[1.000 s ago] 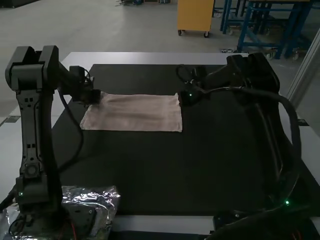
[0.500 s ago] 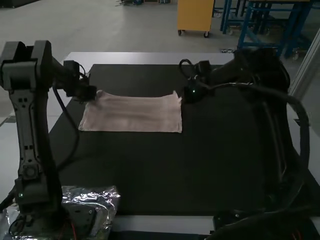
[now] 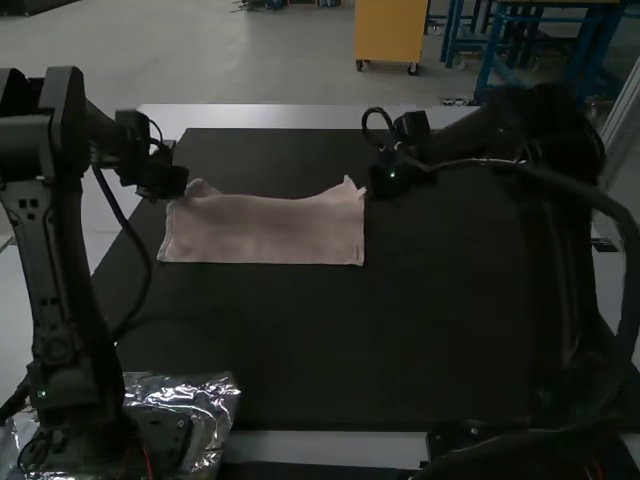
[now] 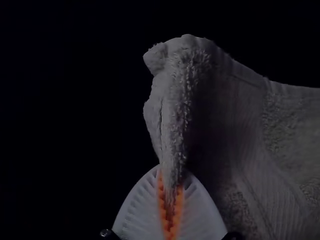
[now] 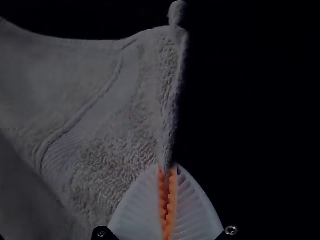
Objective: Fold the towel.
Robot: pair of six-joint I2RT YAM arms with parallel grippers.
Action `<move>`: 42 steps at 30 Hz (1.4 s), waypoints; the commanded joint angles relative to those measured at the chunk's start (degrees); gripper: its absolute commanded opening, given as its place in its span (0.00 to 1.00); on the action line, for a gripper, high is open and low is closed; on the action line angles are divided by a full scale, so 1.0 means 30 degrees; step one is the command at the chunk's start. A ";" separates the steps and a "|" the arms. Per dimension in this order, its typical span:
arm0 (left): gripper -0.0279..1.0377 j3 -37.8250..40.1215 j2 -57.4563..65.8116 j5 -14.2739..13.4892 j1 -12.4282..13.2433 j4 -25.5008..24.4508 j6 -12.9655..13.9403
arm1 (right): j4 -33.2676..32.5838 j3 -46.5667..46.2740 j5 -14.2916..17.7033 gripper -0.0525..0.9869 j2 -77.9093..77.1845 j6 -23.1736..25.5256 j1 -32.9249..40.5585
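The left gripper (image 4: 171,174) and right gripper (image 5: 168,169) each pinch the towel (image 3: 265,229) near a far corner, presumably so that edge can fold over without skewing

Robotics lab or workshop: a left arm (image 3: 55,240) and a right arm (image 3: 565,250) are standing at a table (image 3: 300,117), a black mat (image 3: 300,350) is covering its top, and silvery film (image 3: 210,395) is lying beside the left arm's base.

Dim light around me, grey floor (image 3: 250,60) beyond my pale-edged table (image 3: 290,117), yellow cabinet (image 3: 390,30) on casters, blue-framed workbench (image 3: 490,60) farther right.
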 commanded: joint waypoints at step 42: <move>0.50 -1.1297 -0.6393 0.0257 0.1930 0.3589 0.0851 | 0.3651 -0.9602 -0.1656 0.71 -0.4921 0.1772 -0.0051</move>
